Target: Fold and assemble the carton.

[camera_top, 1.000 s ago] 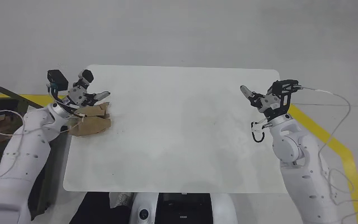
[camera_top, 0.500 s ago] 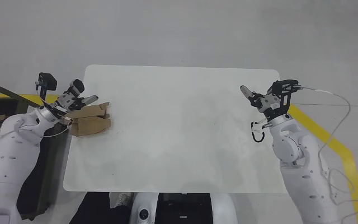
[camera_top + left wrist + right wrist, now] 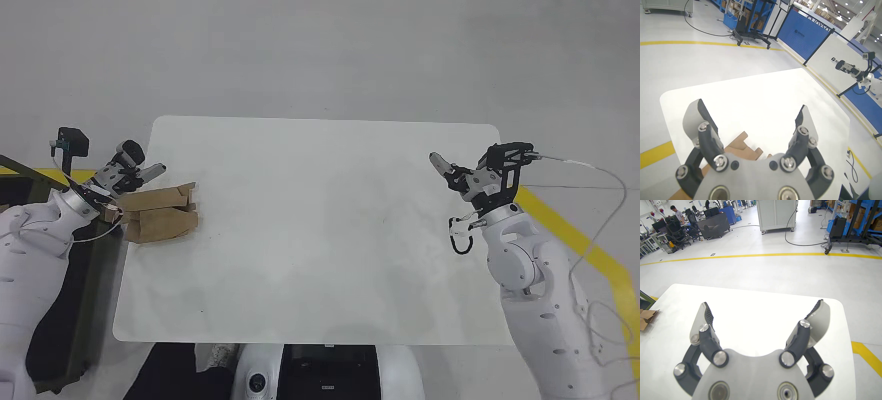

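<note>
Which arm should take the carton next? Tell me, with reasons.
Left. The left gripper hangs open right beside the carton at the table's edge; the right gripper, also open, sits across the table, far from it.

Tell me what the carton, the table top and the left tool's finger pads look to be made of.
Carton: cardboard, likely corrugated, matte brown with raw cut flap edges.
Table top: smooth white, faintly scuffed, probably laminate or coated board; cannot tell which.
Finger pads of the left tool: black and ribbed, likely rubber, set on grey, metal-looking fingers held with screws.
</note>
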Tool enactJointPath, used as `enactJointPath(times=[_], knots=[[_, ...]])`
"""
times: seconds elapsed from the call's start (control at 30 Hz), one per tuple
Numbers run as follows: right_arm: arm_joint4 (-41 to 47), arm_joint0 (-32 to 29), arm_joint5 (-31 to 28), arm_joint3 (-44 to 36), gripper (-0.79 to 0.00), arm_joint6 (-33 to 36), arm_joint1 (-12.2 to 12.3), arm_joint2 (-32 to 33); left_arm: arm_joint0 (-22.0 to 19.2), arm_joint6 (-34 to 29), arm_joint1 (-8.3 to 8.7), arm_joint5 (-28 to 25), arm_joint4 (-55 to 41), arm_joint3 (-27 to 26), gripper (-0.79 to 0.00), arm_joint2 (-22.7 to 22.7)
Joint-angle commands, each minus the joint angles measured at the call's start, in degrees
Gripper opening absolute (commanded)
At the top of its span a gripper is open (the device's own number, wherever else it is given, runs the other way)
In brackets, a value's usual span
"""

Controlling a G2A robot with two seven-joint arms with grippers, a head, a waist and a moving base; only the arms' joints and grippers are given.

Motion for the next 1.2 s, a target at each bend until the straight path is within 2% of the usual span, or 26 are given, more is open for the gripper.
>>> enactJointPath(times=[0.0,0.93,1.17], knots=[[0.0,0.0,0.0,0.0,0.0,0.0,0.0,0.0,0.0,-0.02,0.0,0.0,-0.05,0.0,0.0,0.0],[0.0,0.0,0.0,0.0,0.0,0.0,0.0,0.0,0.13,-0.06,-0.03,0.77,-0.27,-0.17,0.0,-0.07],[0.0,0.0,0.0,0.0,0.0,0.0,0.0,0.0,2.8,-3.98,0.7,4.37,-4.01,-2.47,0.0,-3.91]])
